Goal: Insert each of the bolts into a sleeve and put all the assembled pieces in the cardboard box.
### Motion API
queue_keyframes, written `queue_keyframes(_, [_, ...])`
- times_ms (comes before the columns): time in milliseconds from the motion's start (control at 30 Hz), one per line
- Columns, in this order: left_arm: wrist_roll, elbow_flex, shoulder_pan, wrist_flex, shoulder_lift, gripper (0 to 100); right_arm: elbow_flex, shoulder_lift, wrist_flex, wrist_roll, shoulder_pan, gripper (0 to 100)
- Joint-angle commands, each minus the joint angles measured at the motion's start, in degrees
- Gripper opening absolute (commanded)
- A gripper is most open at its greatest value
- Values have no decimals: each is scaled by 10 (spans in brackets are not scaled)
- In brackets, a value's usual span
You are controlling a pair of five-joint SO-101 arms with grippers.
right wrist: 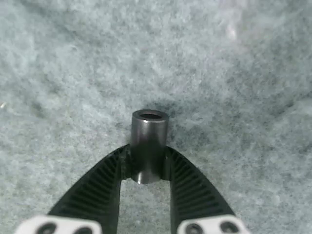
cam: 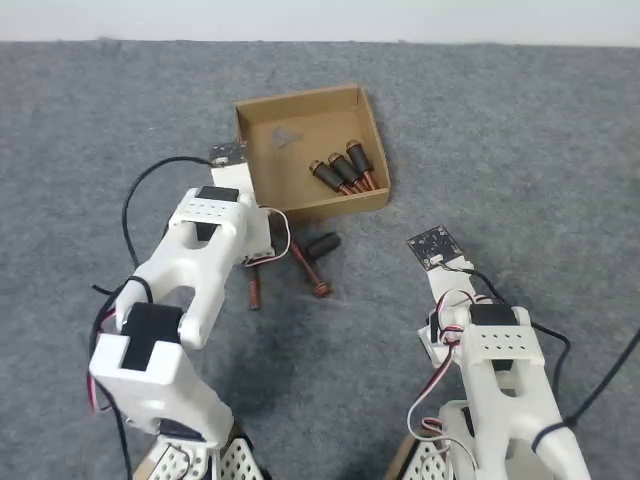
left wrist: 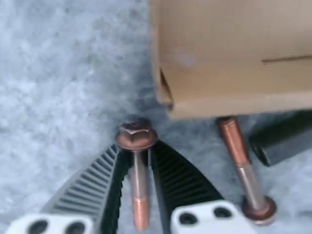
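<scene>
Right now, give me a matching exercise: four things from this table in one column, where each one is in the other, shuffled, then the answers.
1. assembled pieces
2. held bolt
3. held sleeve
4. loose sleeve

A. on the carpet beside the box
B. in the right gripper
C. inside the box
D. in the left gripper

Pairs: 1-C, 2-D, 3-B, 4-A.

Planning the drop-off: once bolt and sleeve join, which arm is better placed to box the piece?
Likely left: the left end effector grips a bolt beside the cardboard box; the right end effector, gripping a sleeve, sits farther off.
</scene>
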Motion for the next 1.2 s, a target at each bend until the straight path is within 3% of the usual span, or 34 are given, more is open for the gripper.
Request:
queue_keyframes(0, [-76,3,-4,-8,-40,10,-3,-22,-7,11,6,7])
queue_keyframes(133, [-117,40,-8,-41,-84,10,-3,-22,-7,11,6,7])
queue_keyframes(367, [-115,136,-8,-117,-158,10,-4,-24,-15,6,6,9])
queue_keyframes(600, [-114,206,-7,-170,-222,10,-29,-26,-87,5,6,9])
queue_keyframes(1167, [-114,217,-9,-178,-233,10,9,-22,-444,6,-69,7])
